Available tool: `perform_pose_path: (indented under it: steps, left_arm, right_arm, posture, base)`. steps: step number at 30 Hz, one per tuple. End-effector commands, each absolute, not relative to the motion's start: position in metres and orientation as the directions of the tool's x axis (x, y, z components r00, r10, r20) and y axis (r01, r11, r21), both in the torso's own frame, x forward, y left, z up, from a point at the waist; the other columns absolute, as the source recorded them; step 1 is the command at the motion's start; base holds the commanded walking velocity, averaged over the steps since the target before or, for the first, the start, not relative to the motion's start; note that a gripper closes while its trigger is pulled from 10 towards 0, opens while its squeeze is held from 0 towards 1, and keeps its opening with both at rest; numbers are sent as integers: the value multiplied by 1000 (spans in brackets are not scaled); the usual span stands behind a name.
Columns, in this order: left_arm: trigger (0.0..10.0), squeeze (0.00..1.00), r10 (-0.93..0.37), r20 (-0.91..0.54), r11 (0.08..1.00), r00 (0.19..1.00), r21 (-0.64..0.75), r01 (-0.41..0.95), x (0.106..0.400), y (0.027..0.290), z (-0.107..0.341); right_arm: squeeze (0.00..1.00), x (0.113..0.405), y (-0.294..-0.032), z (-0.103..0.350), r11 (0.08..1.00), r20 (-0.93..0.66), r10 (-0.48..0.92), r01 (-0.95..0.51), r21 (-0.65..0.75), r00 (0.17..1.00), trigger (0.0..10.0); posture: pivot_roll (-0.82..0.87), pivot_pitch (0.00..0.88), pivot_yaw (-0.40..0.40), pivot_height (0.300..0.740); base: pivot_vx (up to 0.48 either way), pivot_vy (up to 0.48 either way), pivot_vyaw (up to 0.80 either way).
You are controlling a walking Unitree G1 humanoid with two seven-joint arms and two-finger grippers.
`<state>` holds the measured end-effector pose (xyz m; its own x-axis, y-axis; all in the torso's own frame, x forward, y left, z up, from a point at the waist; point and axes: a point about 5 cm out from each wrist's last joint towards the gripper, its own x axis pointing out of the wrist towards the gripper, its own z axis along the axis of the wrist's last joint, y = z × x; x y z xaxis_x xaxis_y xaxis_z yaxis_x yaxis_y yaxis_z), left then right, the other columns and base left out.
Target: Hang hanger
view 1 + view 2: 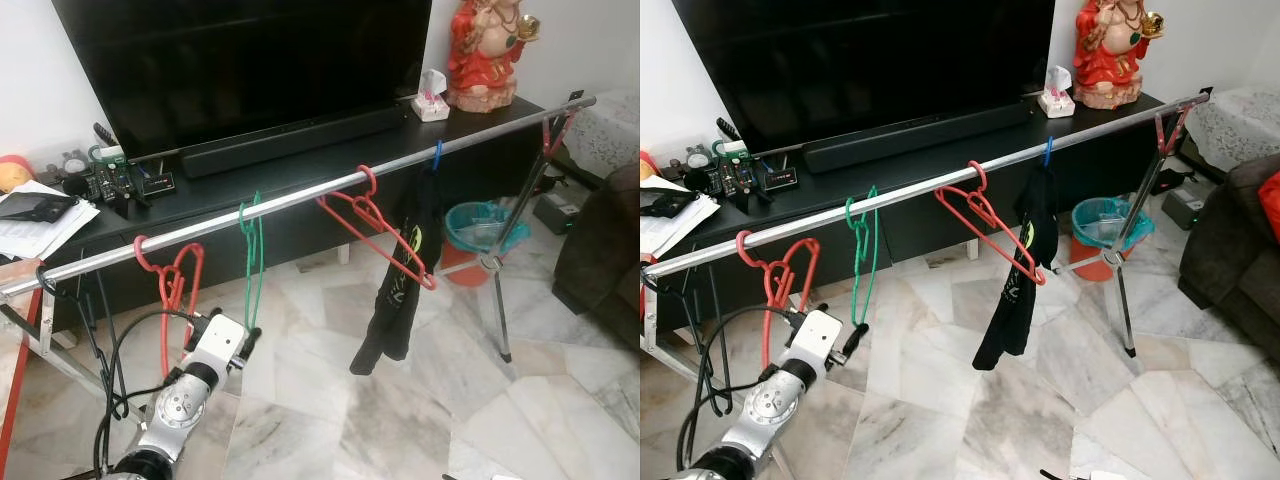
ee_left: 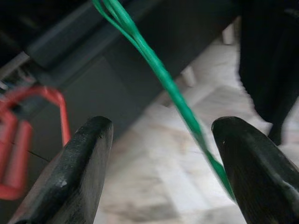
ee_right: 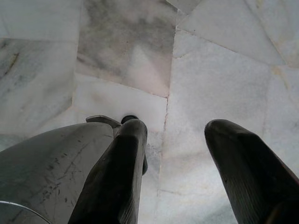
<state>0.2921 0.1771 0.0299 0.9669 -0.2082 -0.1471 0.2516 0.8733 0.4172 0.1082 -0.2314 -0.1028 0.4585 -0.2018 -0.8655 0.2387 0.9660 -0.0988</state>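
The left gripper (image 2: 161, 163) had its two black fingers spread wide apart, with the thin green hanger (image 2: 159, 74) running down between them; the hanger passed close by one finger, and whether it touched could not be told. The fingers were not closed on it. From the head camera the left arm reached up from below toward the lower end of the green hanger (image 1: 252, 262), which hung by its hook on the metal rail (image 1: 300, 195) between two red hangers (image 1: 375, 235). Further along the rail a black garment (image 1: 400, 280) hung from a blue hook. The head views also showed the television (image 1: 250, 60) on a black cabinet (image 1: 240, 195) behind the rail, a red statue (image 1: 485, 50), and a bin (image 1: 480, 235) on the marble floor (image 1: 400, 400). The right gripper (image 3: 173, 163) pointed down at the marble floor, its fingers likewise apart and holding nothing.
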Motion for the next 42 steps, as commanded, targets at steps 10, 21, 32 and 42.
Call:
perform_pose_path:
  steps: [10,21,32,42]
  left_arm:
    - [10000,0,-106,100,852,989,523,39,300,188,65]
    - [10000,0,8,281,898,960,421,-130,280,199,94]
    - [10000,0,-278,321,781,905,624,18,265,174,117]
    - [10000,0,-548,-41,380,836,877,293,239,172,82]
  right_arm:
    - [0,105,-229,-104,966,-869,-205,239,-104,450,10000]
    - [0,105,-229,-104,963,-867,-220,243,-119,448,10000]
    - [0,105,-230,-104,960,-864,-233,245,-133,447,10000]
    - [0,105,-231,-104,961,-863,-235,240,-137,448,10000]
  posture:
    - [-190,0,68,740]
    - [-187,0,77,740]
    - [-186,0,80,740]
    - [-174,0,77,740]
  base:
    - [0,0,0]
    - [0,0,0]
    - [0,0,0]
    - [0,0,0]
